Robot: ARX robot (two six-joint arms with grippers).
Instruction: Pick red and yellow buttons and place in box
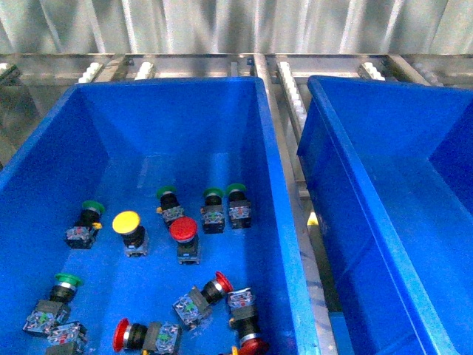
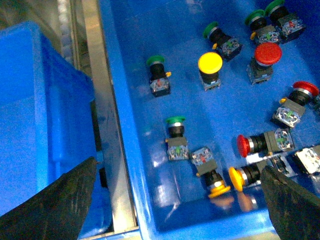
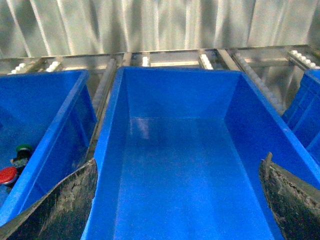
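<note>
Left end effector (image 2: 177, 167) has its jaws spread wide with nothing held, hanging over the blue bin (image 2: 127, 130). Under it a yellow button (image 2: 210, 62) stands cap-up, with a red button (image 2: 267, 52) upright just beside it. More red and yellow ones lie tipped over toward the robot's side of the bin, and green-capped buttons (image 2: 156, 61) are mixed among them. Right end effector (image 3: 180, 160) is wide open too and empty, above the box (image 3: 180, 92). The box sits to the right of the blue bin, across a roller rail (image 1: 288, 89).
</note>
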